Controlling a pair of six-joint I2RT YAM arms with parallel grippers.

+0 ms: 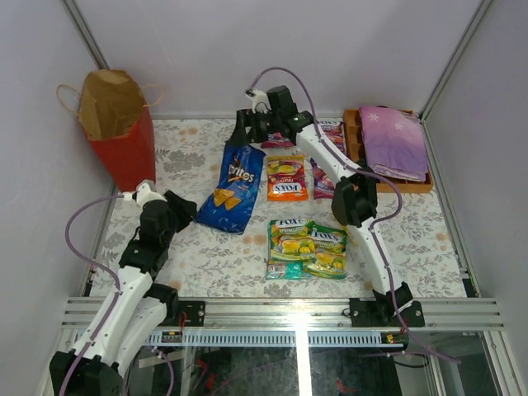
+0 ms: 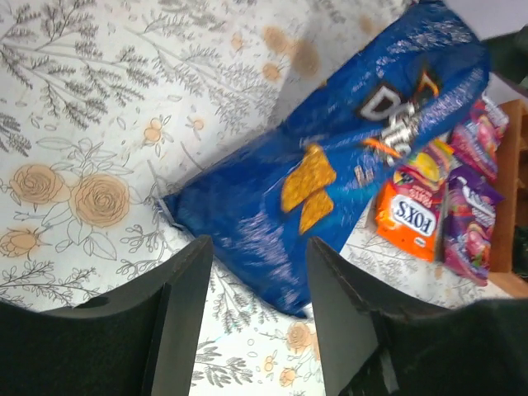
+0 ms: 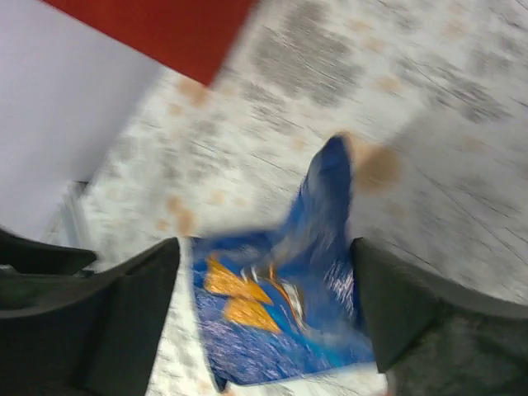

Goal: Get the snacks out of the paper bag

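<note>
Because the Doritos bag (image 1: 233, 188) looked light, puffy and slick, I judged a pinch on its crimped end seam safest. It lay left of the middle of the surface (image 1: 412, 239), reaching toward the far edge. My right claw (image 3: 266, 272) hung spread wide over its far end. My left claw (image 2: 258, 247) was parted and empty beside its near end. The paper bag (image 1: 124, 140) stood at the far-left corner.

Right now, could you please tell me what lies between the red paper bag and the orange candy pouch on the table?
The blue Doritos bag lies between the red paper bag and the orange pouch, as the top view shows.
</note>
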